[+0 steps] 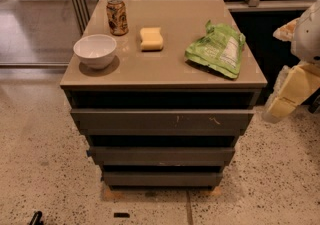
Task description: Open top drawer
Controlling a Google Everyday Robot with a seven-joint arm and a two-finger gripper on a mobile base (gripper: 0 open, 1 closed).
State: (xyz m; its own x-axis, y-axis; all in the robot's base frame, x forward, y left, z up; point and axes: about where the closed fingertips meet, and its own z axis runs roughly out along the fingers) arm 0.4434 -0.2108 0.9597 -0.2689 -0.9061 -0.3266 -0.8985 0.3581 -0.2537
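Note:
The top drawer (150, 119) is the widest dark grey-brown front of the cabinet, just under the tabletop, with small pale scratches (215, 120) right of centre. Its front stands flush with the two narrower fronts below, with a dark gap above it. No interior shows. My gripper (287, 96), pale yellow below a white arm, hangs at the right edge of the view. It is beside the cabinet's right front corner and apart from the drawer.
On the tan tabletop (170, 69) stand a white bowl (95, 50), a drink can (117, 16), a yellow sponge (151, 38) and a green chip bag (218, 49). Two narrower drawer fronts (161, 155) lie below. Speckled floor surrounds the cabinet; a railing runs behind.

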